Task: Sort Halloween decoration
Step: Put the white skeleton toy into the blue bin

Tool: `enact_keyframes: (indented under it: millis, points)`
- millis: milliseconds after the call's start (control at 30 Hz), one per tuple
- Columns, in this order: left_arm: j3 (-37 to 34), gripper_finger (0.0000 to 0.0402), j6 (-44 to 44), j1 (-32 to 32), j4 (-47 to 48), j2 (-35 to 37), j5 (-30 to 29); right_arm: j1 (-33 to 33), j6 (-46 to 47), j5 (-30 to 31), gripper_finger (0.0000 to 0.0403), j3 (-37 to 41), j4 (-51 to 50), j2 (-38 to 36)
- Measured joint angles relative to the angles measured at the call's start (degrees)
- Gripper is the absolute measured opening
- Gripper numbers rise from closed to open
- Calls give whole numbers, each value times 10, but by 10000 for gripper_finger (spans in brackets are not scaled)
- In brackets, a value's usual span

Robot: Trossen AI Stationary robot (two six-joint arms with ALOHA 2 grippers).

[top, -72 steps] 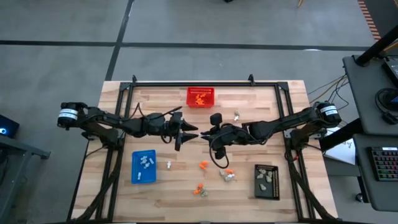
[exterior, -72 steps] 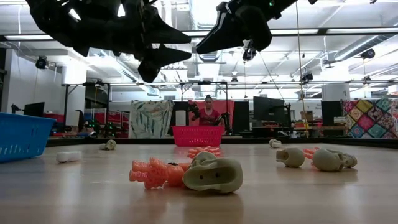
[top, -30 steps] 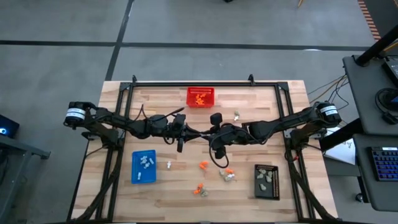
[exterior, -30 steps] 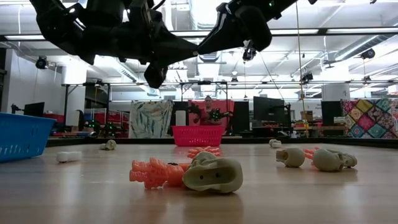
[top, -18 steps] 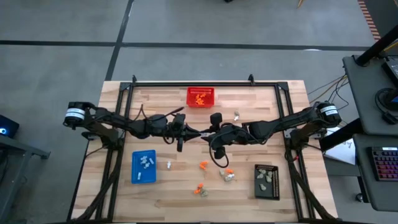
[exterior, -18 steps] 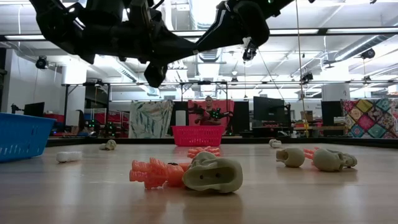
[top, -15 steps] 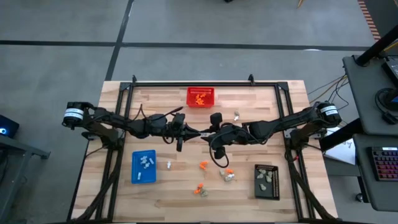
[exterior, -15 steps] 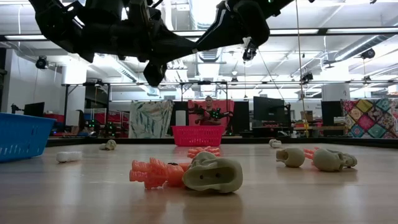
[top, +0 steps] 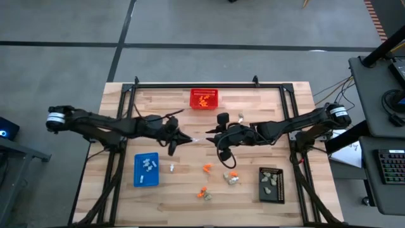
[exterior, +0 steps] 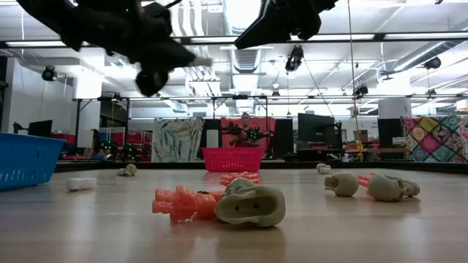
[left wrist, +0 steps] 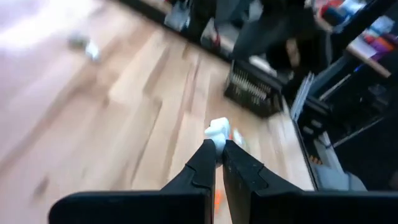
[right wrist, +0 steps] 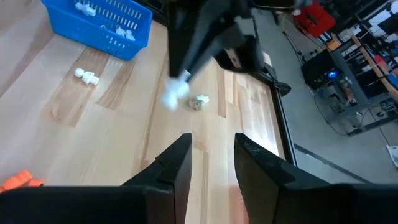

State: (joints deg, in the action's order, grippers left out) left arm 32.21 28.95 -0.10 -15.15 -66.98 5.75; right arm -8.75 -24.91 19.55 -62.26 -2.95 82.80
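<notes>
Halloween decoration: tiny trinkets scattered over the wooden table (top: pixel 253 190). Orange ones (top: pixel 207 168) and grey-beige ones (top: pixel 233 180) lie loose on the near half; one white piece (top: pixel 171 168) sits just beside the blue tray (top: pixel 137 179), which holds more white pieces. Red mesh basket (top: pixel 204 99) at the far edge holds orange pieces. Black tray (top: pixel 271 184), near right, holds grey-beige pieces. One grey-beige piece (top: pixel 241 116) lies alone near the basket.

Left gripper (top: pixel 187 140) hangs above mid-table, fingers pinched together on a small white trinket (left wrist: pixel 217 130), which sticks out past the fingertips. The same trinket shows as a pale blur (right wrist: pixel 176 91) in the right wrist view and at the tip of the dark claw in the low view (exterior: pixel 202 63).

Right gripper (top: pixel 211 135) sits just beside it, also raised above the table, tips facing the left gripper's. Its fingers (right wrist: pixel 177 163) stand partly apart with nothing between them.

Low view: an orange figure (exterior: pixel 179 204) touches a grey-beige skull (exterior: pixel 250 204) in the foreground.
</notes>
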Motion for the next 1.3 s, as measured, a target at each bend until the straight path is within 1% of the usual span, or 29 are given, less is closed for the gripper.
enact_keyframes:
  millis: [100,333,433,567,733,800,867,967,1100,1167,1233,1300]
  points:
    - [0,0,40,-10,80,44,11,0,2,0,109,0,-1,-2]
    - [0,0,128,-52,205,114,13,0,5,0,109,0,0,-2]
    - [0,0,173,-77,261,122,13,0,5,0,109,0,0,-2]
    - [0,0,221,-109,296,122,15,0,7,0,109,0,1,-2]
    - [0,0,266,-133,328,122,47,0,15,-2,109,0,2,-2]
    - [2,0,278,-139,355,123,57,0,20,-2,109,0,2,-2]
    - [21,0,288,-144,412,122,58,0,25,-2,109,0,2,-2]
    - [71,0,289,-146,524,115,53,0,28,-2,109,1,2,-2]
    - [146,0,287,-148,710,95,14,0,34,-3,109,1,2,-2]
    - [171,0,287,-151,792,78,8,0,34,-3,109,1,2,-2]
    - [181,0,286,-154,850,59,9,0,35,-3,109,2,1,-2]
    - [181,0,286,-156,872,43,13,0,35,-3,109,3,1,-2]
